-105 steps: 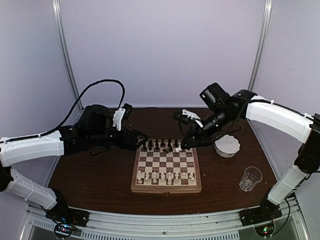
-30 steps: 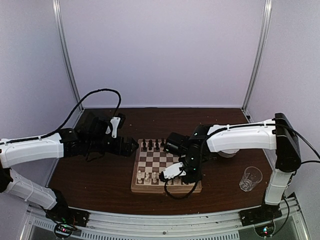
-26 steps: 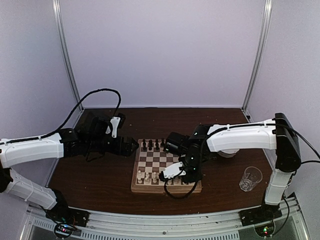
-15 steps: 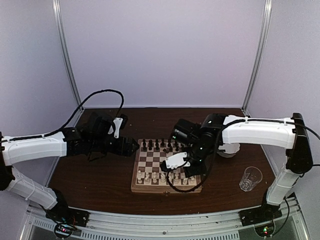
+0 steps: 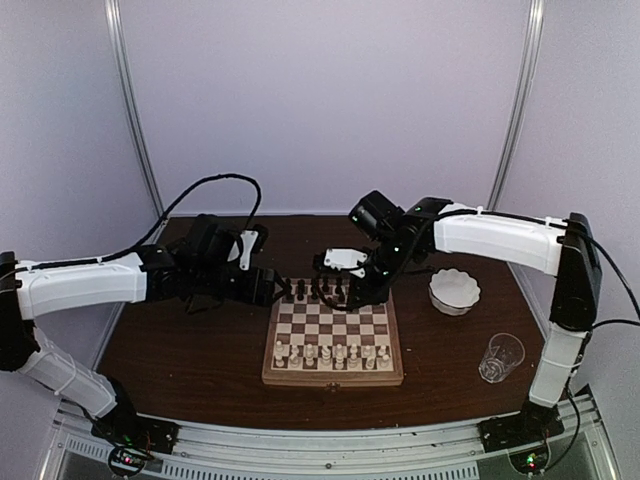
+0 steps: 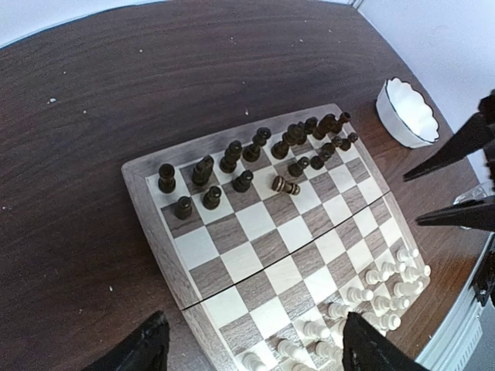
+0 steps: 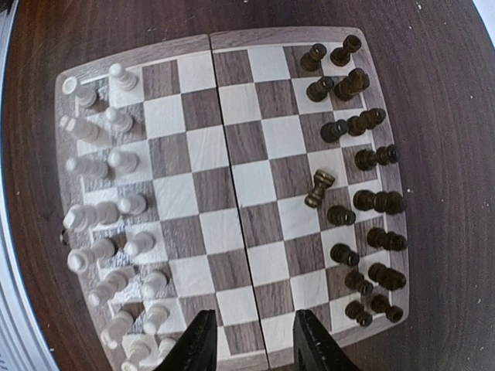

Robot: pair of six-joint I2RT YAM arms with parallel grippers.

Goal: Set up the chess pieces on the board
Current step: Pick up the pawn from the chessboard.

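The board (image 5: 333,378) lies mid-table. Cream chess pieces (image 5: 330,353) fill its near rows, and dark chess pieces (image 5: 313,290) stand along the far rows. One dark piece (image 7: 319,188) lies toppled on a square just in front of the dark rows; the same fallen piece (image 6: 285,185) shows in the left wrist view. My left gripper (image 5: 285,291) hovers at the board's far left corner, open and holding nothing (image 6: 255,355). My right gripper (image 5: 348,292) hangs above the far dark rows, open with nothing between its fingers (image 7: 254,348).
A white scalloped bowl (image 5: 454,291) sits right of the board, also seen as the bowl (image 6: 408,110) in the left wrist view. A clear glass (image 5: 501,357) stands at the near right. Dark wooden table (image 5: 190,350) surrounds the board.
My right arm lifted off the near cream rows and swung back over the far dark rows, its jaws wider now. My left gripper edged right toward the board's corner, its jaws somewhat narrower.
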